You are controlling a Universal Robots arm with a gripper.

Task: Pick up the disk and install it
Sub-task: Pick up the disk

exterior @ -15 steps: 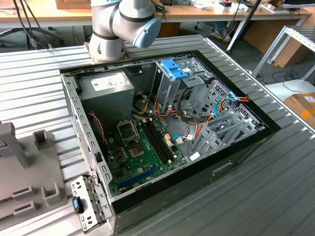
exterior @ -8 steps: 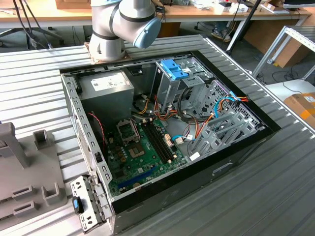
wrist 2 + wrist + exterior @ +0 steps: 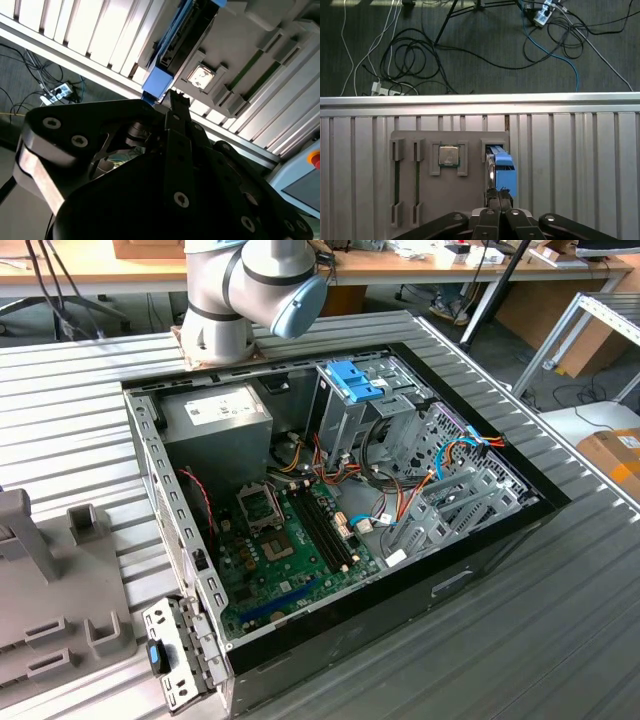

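first wrist view: disk (image 3: 503, 168) in grey holder (image 3: 465, 197), just beyond gripper (image 3: 498, 193)

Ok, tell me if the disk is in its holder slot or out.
In. The disk stands on edge in a slot of the grey holder, its blue end toward the gripper.

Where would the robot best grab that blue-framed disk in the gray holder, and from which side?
Probably by its blue end tab, coming from above. The disk stands on edge in a slot of the holder, broad faces hemmed in, tab poking out free. The gripper hangs right over it.
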